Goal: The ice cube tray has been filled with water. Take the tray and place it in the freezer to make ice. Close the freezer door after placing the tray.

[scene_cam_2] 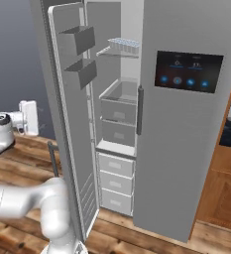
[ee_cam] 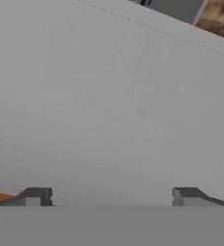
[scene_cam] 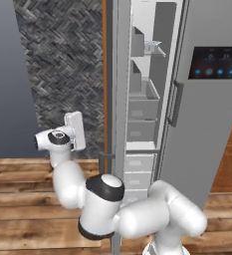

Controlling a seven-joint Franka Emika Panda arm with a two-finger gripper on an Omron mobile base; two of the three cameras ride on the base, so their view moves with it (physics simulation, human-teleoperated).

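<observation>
Now your tray [scene_cam_2: 124, 46] already sits on the upper wire shelf [scene_cam_2: 107, 52] inside the freezer [scene_cam_2: 118, 106], its pale-blue cells level, so judging by how things lie, only the door [scene_cam_2: 70, 114] is left to shut. That door stands wide open, swung out to the left, with its inner bins [scene_cam_2: 78, 38] facing the compartment. Your gripper [ee_cam: 111, 196] is spread wide and holds nothing; in the hand view the two fingertips [ee_cam: 35, 196] stand far apart, pointed at a plain grey face that looks like the outer side of the door. In both base views the hand [scene_cam: 73, 130] hangs out on the door's outer side, close to the panel, though you cannot tell whether it touches yet. Watch the push. Contact near the hinge gives little leverage, and the hand may slide along the smooth panel instead of turning it. Open fingers meeting the surface at a slant could skid off the edge or catch on the bar handle [scene_cam_2: 53, 158]. A hard shove risks slamming the door, jolting the shelf and slopping water out of the tray. Mind the elbow [scene_cam: 103, 206] too: it sits low in front of the freezer, in the door's likely sweep, so it could block the closing unless you draw it clear.
</observation>
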